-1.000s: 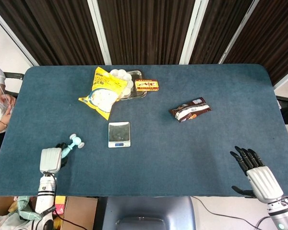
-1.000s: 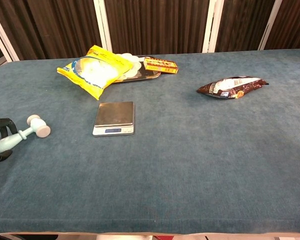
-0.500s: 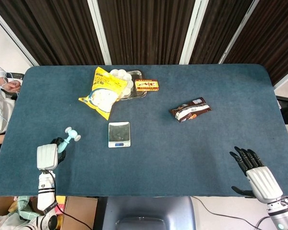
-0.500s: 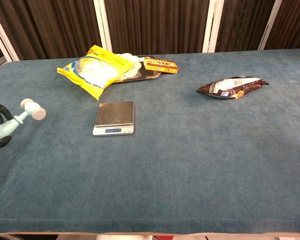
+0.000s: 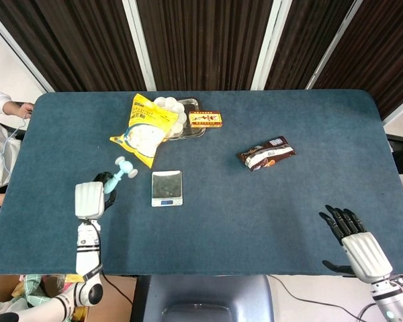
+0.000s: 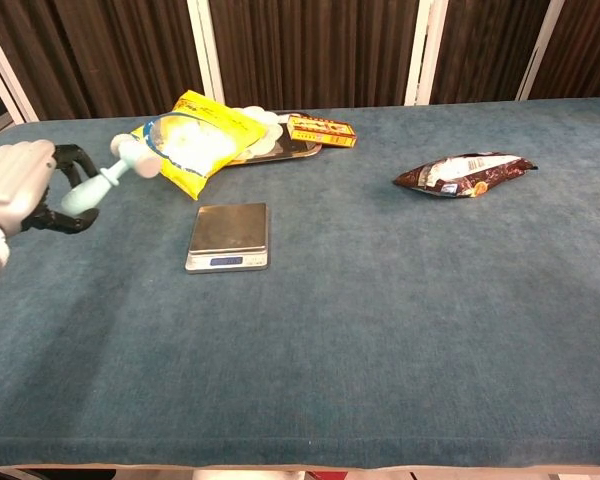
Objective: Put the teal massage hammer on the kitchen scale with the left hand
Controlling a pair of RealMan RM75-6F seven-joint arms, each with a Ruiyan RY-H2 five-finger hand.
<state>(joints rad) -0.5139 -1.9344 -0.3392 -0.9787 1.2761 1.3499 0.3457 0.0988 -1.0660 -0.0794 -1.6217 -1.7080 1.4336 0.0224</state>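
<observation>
My left hand (image 5: 91, 198) (image 6: 18, 186) grips the handle of the teal massage hammer (image 5: 121, 172) (image 6: 108, 172) and holds it in the air, head up and pointing right. The hammer hangs to the left of the kitchen scale (image 5: 166, 187) (image 6: 228, 236), a small silver square with a blue display that lies flat on the blue table. Nothing lies on the scale. My right hand (image 5: 358, 243) hovers over the table's near right corner, fingers spread, holding nothing; only the head view shows it.
A yellow snack bag (image 5: 144, 127) (image 6: 188, 140) leans on a metal tray (image 5: 191, 115) just behind the scale. An orange box (image 5: 205, 119) (image 6: 321, 130) lies beside the tray. A brown wrapper (image 5: 266, 153) (image 6: 464, 172) lies at mid right. A person's arm (image 5: 7, 107) shows at the far left.
My left hand has lifted the hammer off the table and carried it up and to the right, closer to the scale. The right hand has barely moved.
</observation>
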